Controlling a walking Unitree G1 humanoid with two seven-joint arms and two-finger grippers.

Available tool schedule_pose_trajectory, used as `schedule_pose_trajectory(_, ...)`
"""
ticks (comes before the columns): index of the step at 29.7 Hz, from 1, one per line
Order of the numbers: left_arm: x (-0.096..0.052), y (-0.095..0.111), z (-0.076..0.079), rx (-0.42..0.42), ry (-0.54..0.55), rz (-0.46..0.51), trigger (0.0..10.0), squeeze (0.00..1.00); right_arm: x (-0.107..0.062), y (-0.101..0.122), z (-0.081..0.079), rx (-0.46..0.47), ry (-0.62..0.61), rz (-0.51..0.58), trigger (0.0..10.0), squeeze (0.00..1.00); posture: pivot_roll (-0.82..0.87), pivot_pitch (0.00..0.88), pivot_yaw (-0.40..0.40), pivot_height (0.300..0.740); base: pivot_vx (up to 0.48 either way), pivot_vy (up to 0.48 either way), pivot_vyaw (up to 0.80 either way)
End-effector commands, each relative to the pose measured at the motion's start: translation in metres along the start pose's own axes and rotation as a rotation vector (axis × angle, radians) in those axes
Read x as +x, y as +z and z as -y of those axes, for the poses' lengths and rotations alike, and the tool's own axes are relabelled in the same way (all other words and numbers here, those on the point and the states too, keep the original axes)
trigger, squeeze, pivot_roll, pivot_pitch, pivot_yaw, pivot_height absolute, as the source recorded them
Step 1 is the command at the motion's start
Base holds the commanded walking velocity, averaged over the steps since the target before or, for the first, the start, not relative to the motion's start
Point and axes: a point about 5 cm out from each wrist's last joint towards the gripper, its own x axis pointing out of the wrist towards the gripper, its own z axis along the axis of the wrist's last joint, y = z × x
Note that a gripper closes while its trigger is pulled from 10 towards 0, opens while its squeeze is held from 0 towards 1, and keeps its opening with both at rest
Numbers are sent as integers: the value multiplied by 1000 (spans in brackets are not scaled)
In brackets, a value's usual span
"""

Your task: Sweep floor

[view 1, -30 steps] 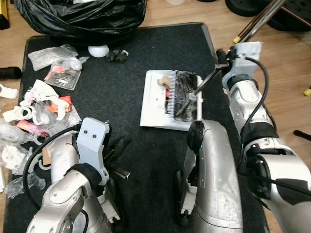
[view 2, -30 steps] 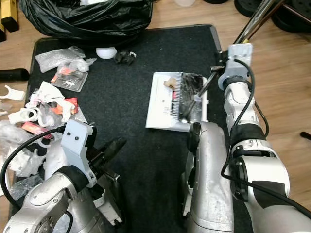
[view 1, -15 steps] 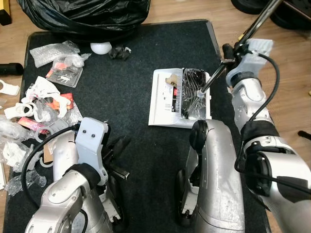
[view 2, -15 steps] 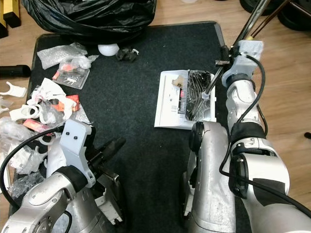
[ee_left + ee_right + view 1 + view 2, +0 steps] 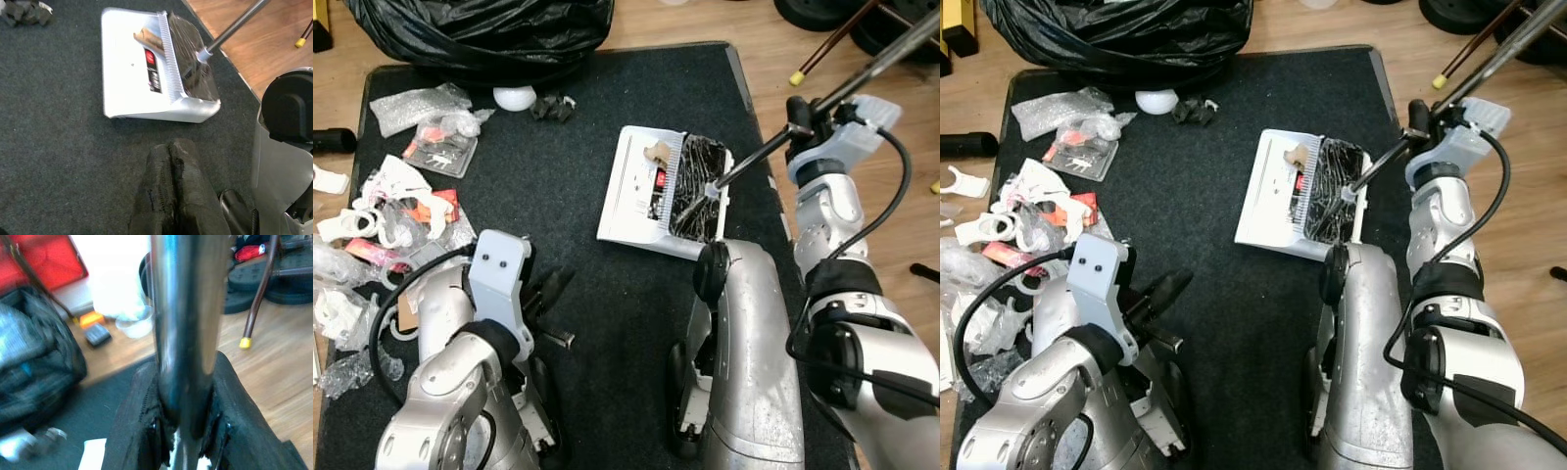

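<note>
Plastic litter (image 5: 391,211) strewn left of dustpan (image 5: 641,191), bin bag (image 5: 480,34) beyond.

on the mat (image 5: 578,206) lies the dustpan (image 5: 636,191), black plastic in its right part. a litter pile (image 5: 391,215) lies at the mat's left edge, a bin bag (image 5: 480,29) behind, wooden floor (image 5: 901,225) right.

Bare mat (image 5: 578,147) btwn litter (image 5: 391,206) & dustpan (image 5: 636,196)
</note>
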Motion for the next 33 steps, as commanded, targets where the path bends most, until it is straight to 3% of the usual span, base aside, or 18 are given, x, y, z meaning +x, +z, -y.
schedule_pose_trajectory(1, -1, -8, 2, -14, -4, -29, 10000, 0, 2, 19, -1, 92, 21, 96, 10000, 0, -60, 383, -63, 326, 0, 0, 0)
schedule_pose_trajectory(11, 9, -17, -1, 0, 12, -34, 10000, 0, -2, 44, -2, 269, 50, 178, 10000, 0, -66, 310, -81, 351, 0, 0, 0)
schedule_pose_trajectory(23, 27, -32, -9, -4, 67, -47, 10000, 0, -9, 43, -17, 310, 117, 116, 10000, 0, -86, 215, -112, 406, 0, 0, 0)
schedule_pose_trajectory(27, 28, -31, -16, 16, 107, -33, 10000, 0, -12, 44, -18, 310, 122, 111, 10000, 0, -91, 203, -117, 416, 0, 0, 0)
schedule_pose_trajectory(28, 31, -29, -34, 31, 199, -23, 10000, 0, -17, 47, -17, 309, 131, 109, 10000, 0, -95, 179, -121, 426, 0, 0, 0)
schedule_pose_trajectory(30, 31, -29, -34, 31, 199, -23, 10000, 0, -17, 47, -17, 309, 131, 109, 10000, 0, -95, 179, -121, 426, 0, 0, 0)
schedule_pose_trajectory(33, 35, -20, -46, 39, 233, 15, 10000, 0, -22, 49, -14, 306, 129, 106, 10000, 0, -101, 159, -116, 436, 0, 0, 0)
